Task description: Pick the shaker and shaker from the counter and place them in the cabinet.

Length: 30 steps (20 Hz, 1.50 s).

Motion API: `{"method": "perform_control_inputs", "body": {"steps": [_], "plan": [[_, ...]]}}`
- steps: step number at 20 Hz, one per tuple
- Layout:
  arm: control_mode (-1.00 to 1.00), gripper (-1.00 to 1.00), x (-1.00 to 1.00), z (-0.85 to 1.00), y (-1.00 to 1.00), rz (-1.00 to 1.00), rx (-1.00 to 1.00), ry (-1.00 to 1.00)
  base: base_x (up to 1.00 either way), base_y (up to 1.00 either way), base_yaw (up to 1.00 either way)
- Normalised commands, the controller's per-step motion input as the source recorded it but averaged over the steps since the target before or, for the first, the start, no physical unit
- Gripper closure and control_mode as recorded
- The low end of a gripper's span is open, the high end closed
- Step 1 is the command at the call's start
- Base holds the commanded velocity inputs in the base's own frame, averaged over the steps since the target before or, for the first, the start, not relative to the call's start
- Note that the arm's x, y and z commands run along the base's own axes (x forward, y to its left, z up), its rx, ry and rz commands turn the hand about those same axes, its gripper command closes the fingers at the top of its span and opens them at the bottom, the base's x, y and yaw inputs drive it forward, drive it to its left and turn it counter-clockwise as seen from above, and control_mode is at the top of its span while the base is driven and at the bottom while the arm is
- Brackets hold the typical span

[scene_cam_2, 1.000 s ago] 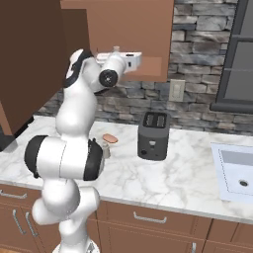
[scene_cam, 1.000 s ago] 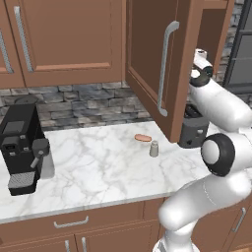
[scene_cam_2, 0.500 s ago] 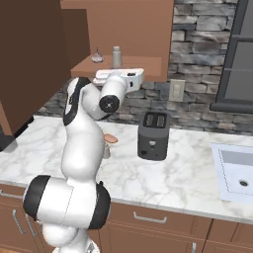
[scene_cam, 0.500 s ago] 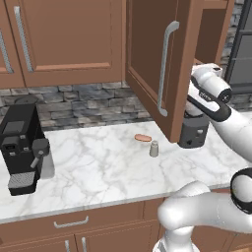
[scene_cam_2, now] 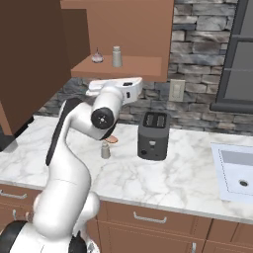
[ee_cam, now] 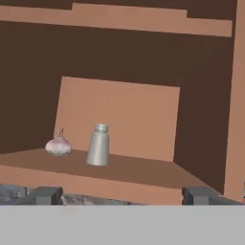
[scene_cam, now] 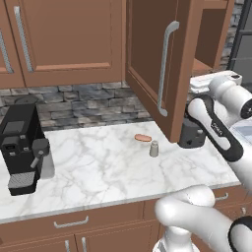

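One grey shaker stands upright on the wooden shelf of the open cabinet. It is free of my gripper, which is open and empty, its fingertips wide apart, just in front of and below the shelf edge. My hand hangs under the shelf front. The other shaker stands on the white marble counter, below the open cabinet door with its silver bar handle.
A garlic bulb sits on the shelf left of the shaker. A small orange-brown sausage lies by the counter shaker. A dark toaster, a black coffee machine and a sink share the counter.
My hand has drawn back from the shelf and dropped below its front edge, uncovering the shaker left standing there. The jaws stayed wide. The counter shaker has not moved.
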Motion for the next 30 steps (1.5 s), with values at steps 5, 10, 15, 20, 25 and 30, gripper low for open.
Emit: {"method": "perform_control_inputs", "body": {"steps": [5,10,15,20,25,30], "plan": [[-1.0,-1.0,-0.75,-0.26,-0.05,0.13,-0.11,0.23,0.0,0.0,0.0],[-1.0,-1.0,-0.5,-0.84,0.0,0.18,-0.07,0.19,0.0,0.0,0.0],[-1.0,-1.0,-0.36,-0.88,0.0,0.17,-0.01,0.05,0.0,0.0,0.0],[-1.0,-1.0,-0.08,-0.87,0.2,0.16,0.0,-0.03,0.0,0.0,0.0],[-1.0,-1.0,0.02,-0.83,0.55,0.12,0.01,-0.06,0.0,0.0,0.0],[-1.0,-1.0,0.16,-0.72,0.71,0.09,0.03,-0.03,0.0,0.0,0.0]]}}
